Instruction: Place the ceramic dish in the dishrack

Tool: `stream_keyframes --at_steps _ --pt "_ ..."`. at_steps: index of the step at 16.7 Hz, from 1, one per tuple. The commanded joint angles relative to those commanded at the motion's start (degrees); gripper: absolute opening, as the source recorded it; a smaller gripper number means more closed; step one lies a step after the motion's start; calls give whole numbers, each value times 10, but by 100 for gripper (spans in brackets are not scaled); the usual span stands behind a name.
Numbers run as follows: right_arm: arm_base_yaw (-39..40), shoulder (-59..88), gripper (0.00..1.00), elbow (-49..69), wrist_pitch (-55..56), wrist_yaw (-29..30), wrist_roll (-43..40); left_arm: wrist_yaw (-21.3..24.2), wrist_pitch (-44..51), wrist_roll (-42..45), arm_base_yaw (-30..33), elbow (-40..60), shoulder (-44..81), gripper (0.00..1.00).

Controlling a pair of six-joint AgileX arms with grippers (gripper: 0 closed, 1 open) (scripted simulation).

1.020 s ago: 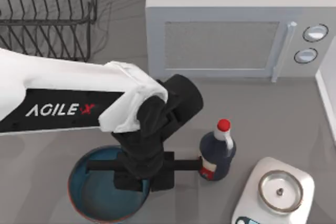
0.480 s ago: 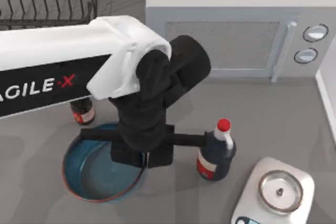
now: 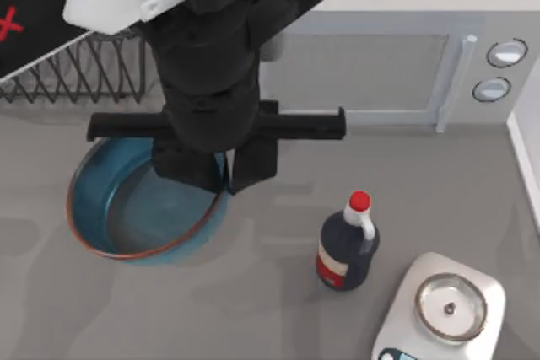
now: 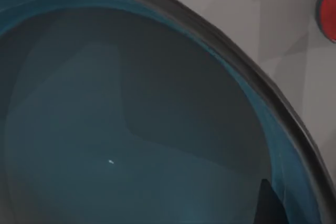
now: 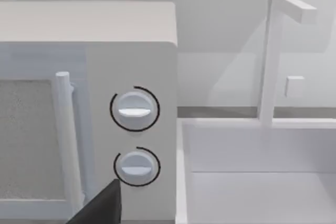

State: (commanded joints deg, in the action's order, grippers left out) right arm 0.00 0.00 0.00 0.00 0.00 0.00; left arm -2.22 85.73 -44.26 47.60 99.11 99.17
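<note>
The left gripper (image 3: 226, 181) pinches the right edge of the ceramic dish (image 3: 126, 217), in the left middle of the top view, with its fingers closed on the thin brown rim. The dish looks like it is off the table and hanging from that one edge, but I cannot be sure how high it is. The left wrist view looks straight down into the dish's blue inside (image 4: 131, 129), and one dark finger tip (image 4: 268, 205) shows at the rim. The dishrack (image 3: 76, 73) sits in the upper left of the top view, partly hidden behind the big arm, and the dish is just below it in the frame. So I think the step in hand is carrying the dish to the rack. Next, the arm should bring the dish over the rack, tip it so it can slide between the thin bars, and then let go. The hold is on one edge only, so the dish could swing or slip. A dark bottle with a red cap (image 3: 348, 242) stands to the right of the dish, apart from it. The right arm is parked by the microwave (image 5: 86, 103); I cannot tell how its gripper is.
</note>
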Motion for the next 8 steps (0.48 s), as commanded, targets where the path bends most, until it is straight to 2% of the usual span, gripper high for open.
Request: stream_keyframes --at_steps 3,8 --pt "0 0 100 0 0 0 0 18 53 -17 0 40 18 0" --pt "0 0 100 0 0 0 0 22 60 -19 -2 43 21 0"
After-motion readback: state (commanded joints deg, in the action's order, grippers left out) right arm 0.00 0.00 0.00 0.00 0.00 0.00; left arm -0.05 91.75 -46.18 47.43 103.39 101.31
